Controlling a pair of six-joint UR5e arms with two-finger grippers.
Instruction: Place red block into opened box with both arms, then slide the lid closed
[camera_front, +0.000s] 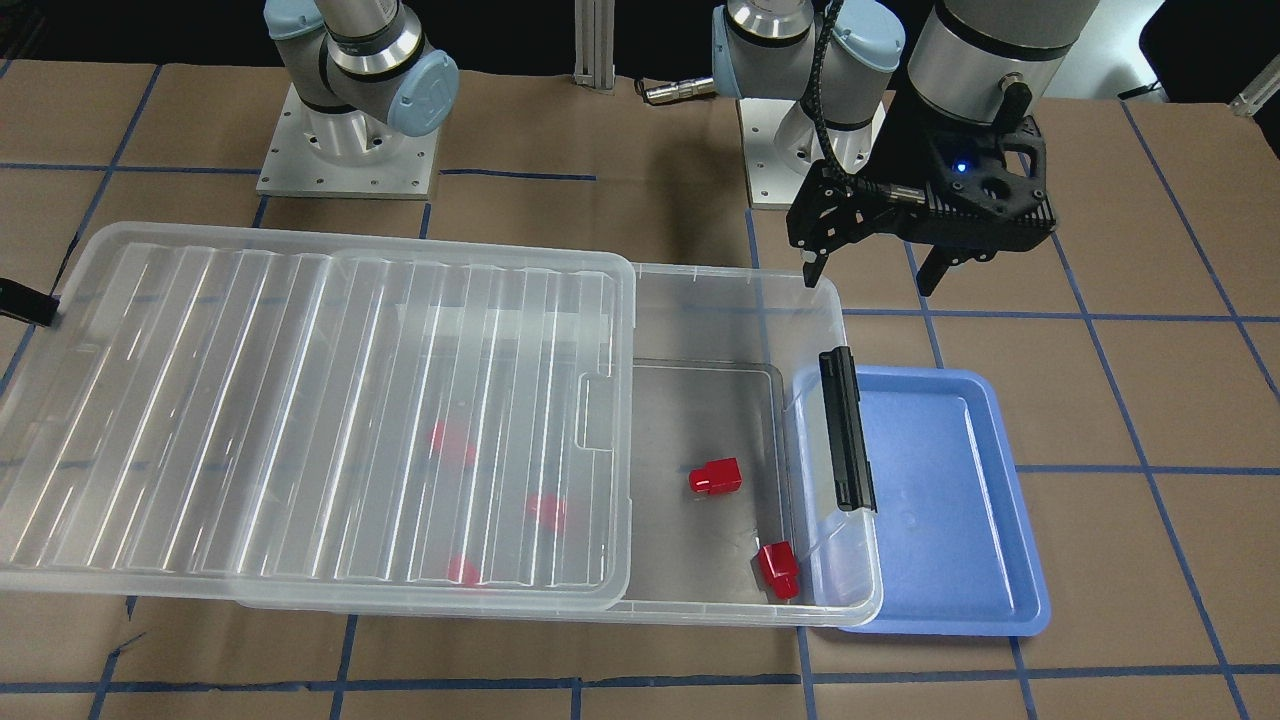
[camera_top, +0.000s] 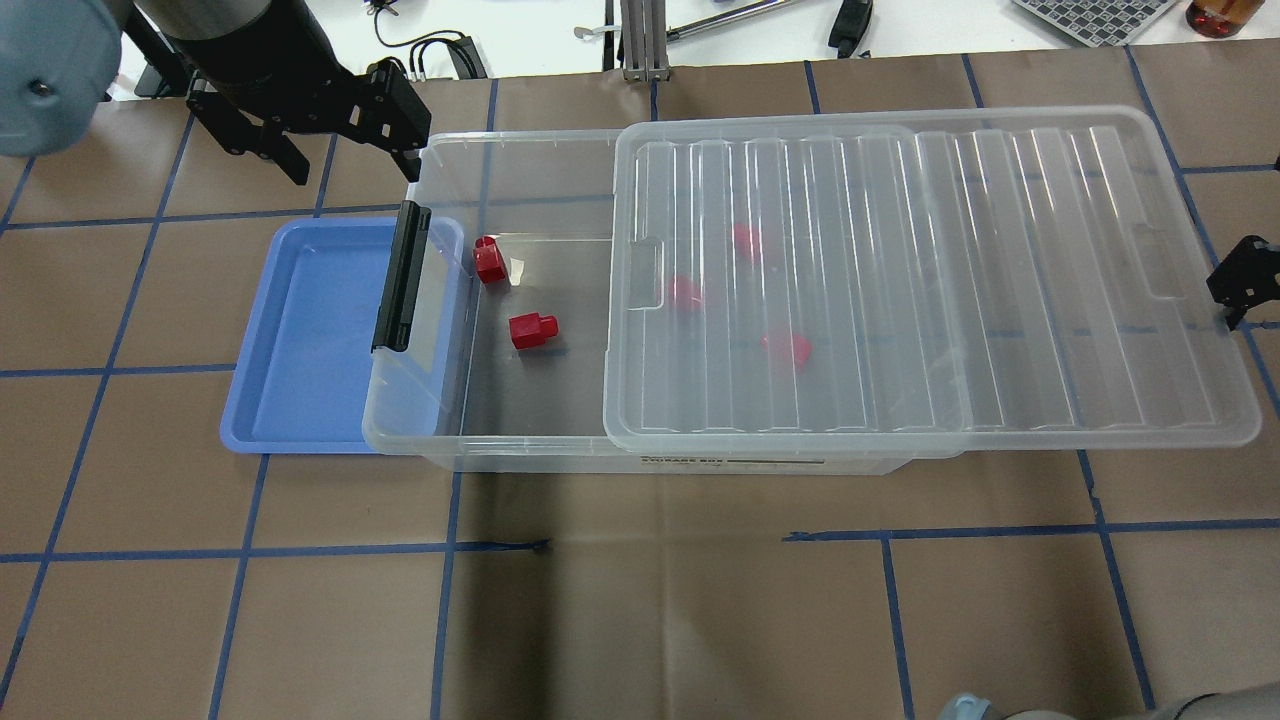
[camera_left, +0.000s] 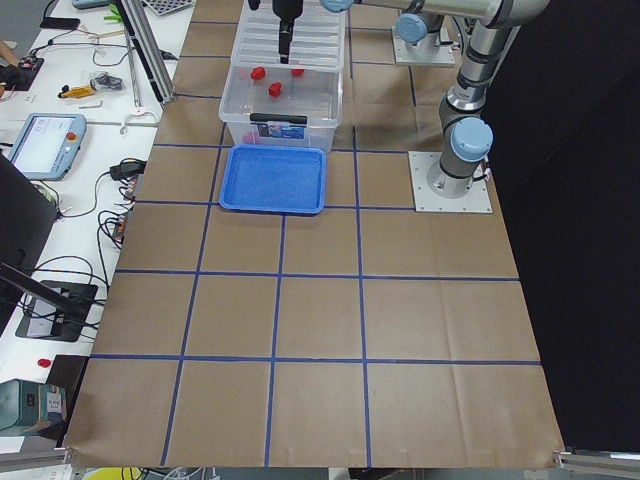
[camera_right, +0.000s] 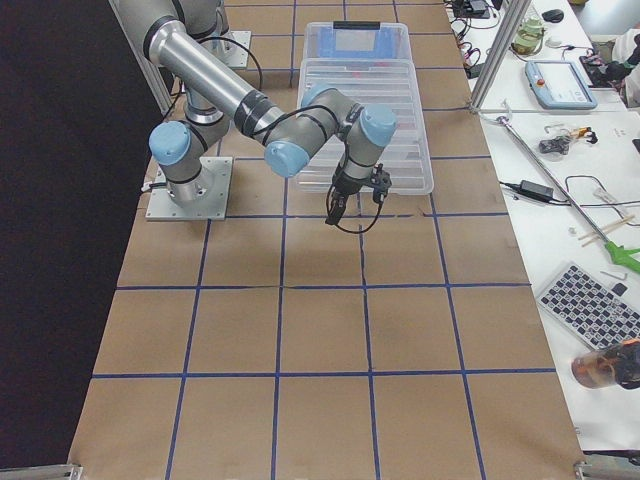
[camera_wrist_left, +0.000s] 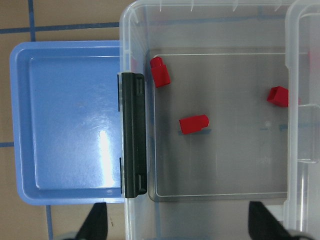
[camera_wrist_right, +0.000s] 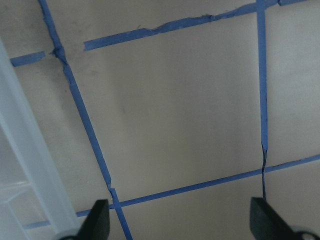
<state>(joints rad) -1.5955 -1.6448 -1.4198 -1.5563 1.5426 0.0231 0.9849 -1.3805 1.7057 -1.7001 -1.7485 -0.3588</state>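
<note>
The clear box (camera_front: 740, 275) lies with its lid (camera_front: 300, 400) slid across most of it, leaving the end by the black latch (camera_front: 847, 430) uncovered. Two red blocks (camera_front: 715, 476) (camera_front: 778, 568) rest on the uncovered floor, and three more show blurred through the lid (camera_top: 900, 280). My left gripper (camera_front: 875, 265) hangs open and empty above the middle of the box's width near the latch end. My right gripper (camera_top: 1240, 285) sits at the lid's other short edge, beside it. In the right wrist view the right gripper (camera_wrist_right: 180, 222) has its fingers wide apart over bare table.
An empty blue tray (camera_front: 950, 500) lies tucked under the latch end of the box. Brown paper with blue tape lines covers the table. Benches with cables, tools and tablets run along the far side in the side views.
</note>
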